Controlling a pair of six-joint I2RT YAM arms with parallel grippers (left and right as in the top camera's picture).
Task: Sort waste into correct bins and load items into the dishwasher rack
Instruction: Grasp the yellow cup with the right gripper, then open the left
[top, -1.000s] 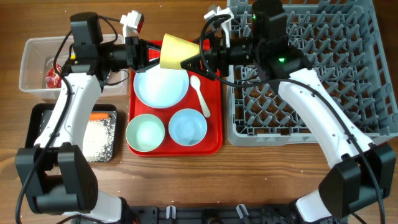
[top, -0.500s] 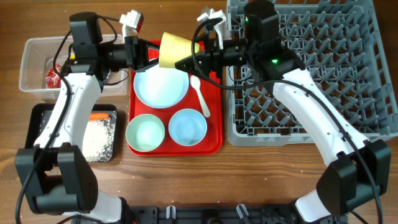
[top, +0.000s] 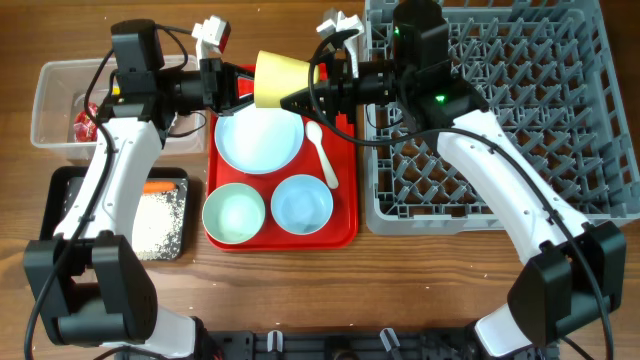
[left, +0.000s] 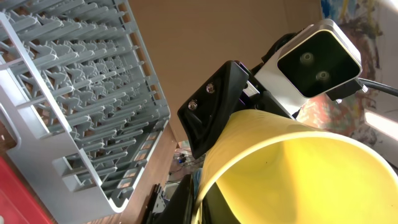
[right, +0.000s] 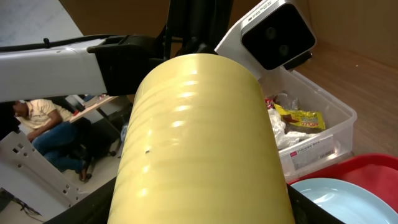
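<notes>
Overhead, small yellow cup (top: 280, 78): was held on its side in the air between the two tools, above the far edge of the red serving tray (top: 345, 200) and just left of the dishwasher rack (top: 500, 120). Its mouth faced the left arm.
Overhead, left tool (top: 243, 85): met the cup at the mouth end.
Overhead, right tool (top: 308, 88): reached the narrower base end, with one finger on either side.
Overhead, remaining items: the light blue plate (top: 258, 140), pale green bowl (top: 233, 213), light blue bowl (top: 302, 204) and white spoon (top: 322, 152) lay on the red serving tray. None was in the rack.
Overhead, bins: the clear tub (top: 50, 100) held wrappers. The black tray (top: 70, 215) held the carrot (top: 160, 187) and rice (top: 155, 220).
Left wrist, cup (left: 298, 168): the open interior filled the lower right. Dark finger parts sat at the rim, so the left tool was judged clamped on the rim.
Right wrist, cup (right: 199, 143): the outer wall filled the middle, with dark finger edges at both lower corners. Whether they pressed on the wall cannot be told.
Handling (judgement): the cup is probably light, thin-walled, smooth and tapered, so it is liable to slide toward the narrow end or flex if squeezed hard. Take hold across the wall near the base, or over the rim with one finger inside.
</notes>
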